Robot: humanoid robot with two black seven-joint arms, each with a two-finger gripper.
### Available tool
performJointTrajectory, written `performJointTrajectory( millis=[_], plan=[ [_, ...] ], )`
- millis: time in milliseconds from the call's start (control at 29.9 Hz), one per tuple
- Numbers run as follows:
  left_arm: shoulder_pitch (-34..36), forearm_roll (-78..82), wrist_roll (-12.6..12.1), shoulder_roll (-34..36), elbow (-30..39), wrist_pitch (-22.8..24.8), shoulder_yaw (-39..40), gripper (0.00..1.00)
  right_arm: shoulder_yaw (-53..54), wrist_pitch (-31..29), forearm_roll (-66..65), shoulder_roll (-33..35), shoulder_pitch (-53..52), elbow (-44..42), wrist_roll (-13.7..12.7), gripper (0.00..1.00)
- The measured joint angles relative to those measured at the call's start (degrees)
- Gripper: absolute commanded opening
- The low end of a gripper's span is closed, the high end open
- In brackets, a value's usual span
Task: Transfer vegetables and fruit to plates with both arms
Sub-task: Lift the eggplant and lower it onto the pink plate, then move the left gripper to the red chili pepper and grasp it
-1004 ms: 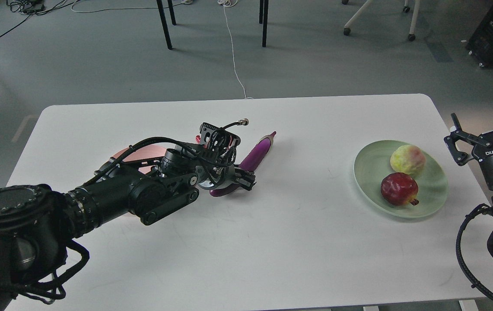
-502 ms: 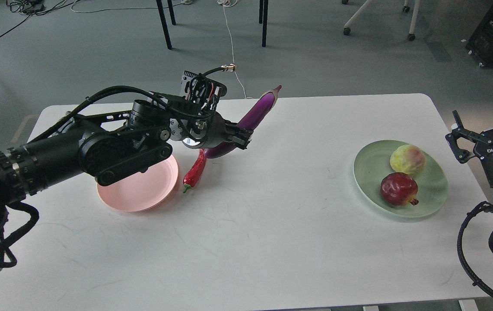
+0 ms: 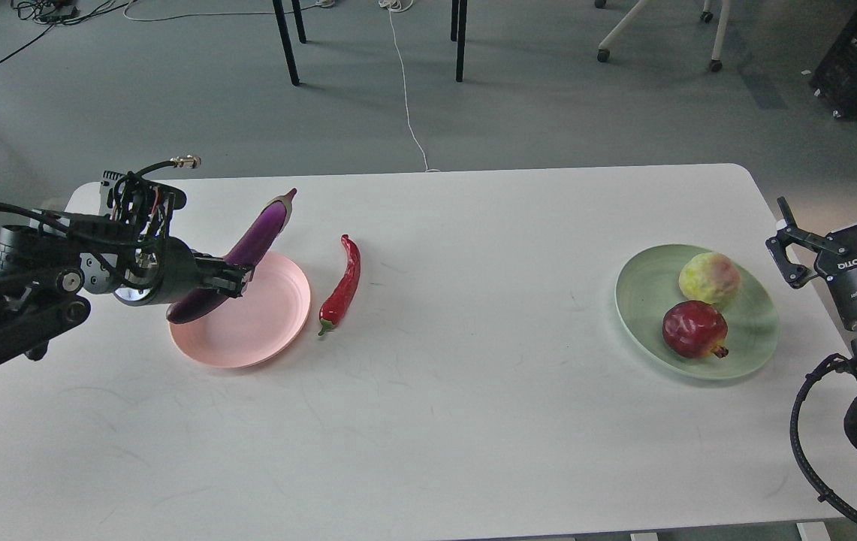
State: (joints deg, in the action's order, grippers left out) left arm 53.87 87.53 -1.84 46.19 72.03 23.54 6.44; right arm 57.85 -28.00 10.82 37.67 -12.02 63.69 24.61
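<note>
My left gripper [image 3: 229, 279] is shut on the lower part of the purple eggplant [image 3: 259, 234] and holds it tilted, cap end up, above the left side of the pale pink plate [image 3: 263, 319]. The red chili pepper [image 3: 343, 283] lies on the table just right of that plate. The pale green plate [image 3: 642, 293] at the right holds the yellow-green fruit [image 3: 709, 277] and the dark-red pomegranate [image 3: 693, 328]. My right gripper [image 3: 837, 218] is open and empty, right of the green plate, over the table's right edge.
The white table [image 3: 428, 421] has rounded corners. Beyond its far edge, on the grey floor, stand black chair or table legs [image 3: 287, 45], a white cable [image 3: 407, 98] and a wheeled chair base [image 3: 657, 34].
My left gripper has lifted the eggplant off the table and carried it left, from beside the chili to above the pink plate. The right arm has barely moved.
</note>
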Motion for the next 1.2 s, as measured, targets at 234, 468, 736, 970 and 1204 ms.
performJointTrajectory(
  millis=[234,468,736,970,1204],
  plan=[
    [-3.9,-0.1,0.0,0.2,-0.9,-1.0,0.1,0.63,-0.2,0.0,0.0,0.3,-0.3,0.1,0.0,0.99],
    [-4.3,-0.1,-0.1,-0.1,-1.2,-1.5,0.4,0.83,-0.4,0.0,0.0,0.4,-0.2,-0.3,-0.1,0.99],
    [-3.8,-0.1,0.0,0.2,-1.2,-1.1,0.7,0.84,-0.4,0.0,-0.1,0.2,-0.2,-0.2,-0.2,0.99],
    [2.8,0.0,-0.6,-2.1,-1.2,-1.2,1.8,0.82,-0.5,0.0,-0.1,0.2,-0.2,-0.3,-0.1,0.99],
    [7.1,1.0,-1.2,-12.9,-3.9,-1.3,1.1,0.78,-0.4,0.0,-0.1,0.2,-0.2,-0.3,-0.1,0.99]
  ],
)
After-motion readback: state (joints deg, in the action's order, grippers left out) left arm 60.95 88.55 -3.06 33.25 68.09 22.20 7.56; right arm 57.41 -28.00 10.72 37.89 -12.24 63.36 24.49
